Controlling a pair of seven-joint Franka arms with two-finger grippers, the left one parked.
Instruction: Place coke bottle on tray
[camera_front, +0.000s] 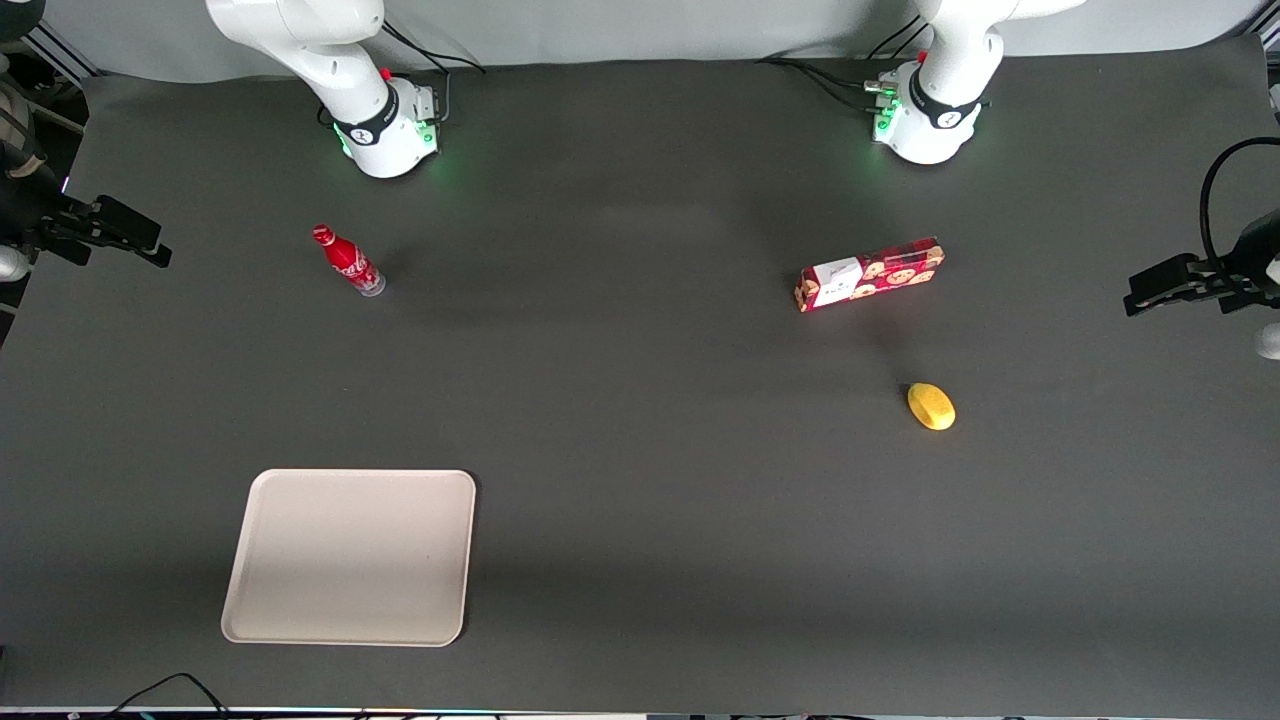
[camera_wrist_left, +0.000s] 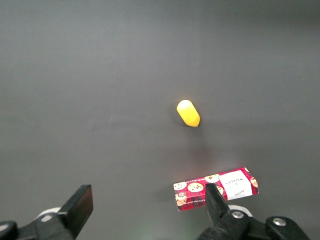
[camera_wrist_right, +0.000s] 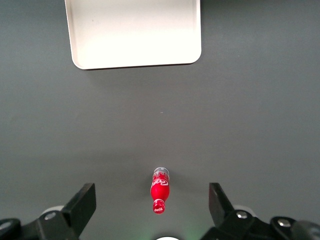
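Nearest the front camera lies the tray (camera_front: 349, 557), flat and bare on the dark worktop (camera_front: 640, 500) toward the working arm's end. Taking the tray as the landmark, the coke bottle (camera_front: 348, 261) stands well apart from it, farther from the front camera and roughly in line with it, close to the working arm's base (camera_front: 385, 130); it seems upright on its silvery-clear base with the red cap on top, though from above it reads as leaning. The gripper (camera_wrist_right: 152, 207) hangs high over the bottle with its jaws spread wide, one finger (camera_wrist_right: 82, 205) on each side of the bottle in the right wrist view, holding nothing and touching nothing. That wrist view shows the coke bottle (camera_wrist_right: 160, 191) between the two dark fingers and the near rim of the tray (camera_wrist_right: 135, 62) with a strip of bare worktop between them, which confirms that bottle and tray are apart; the front view shows the gripper at its left edge, and the arm's base and lower links. Much farther from the tray, toward the parked arm's end, lie a red cookie box (camera_front: 869, 273) on its side and a yellow lemon-like object (camera_front: 931, 406), the yellow one nearer to the front camera than the box. Both appear again in the left wrist view, the cookie box (camera_wrist_left: 192, 189) and the yellow object (camera_wrist_left: 188, 113), while neither shows in the right wrist view
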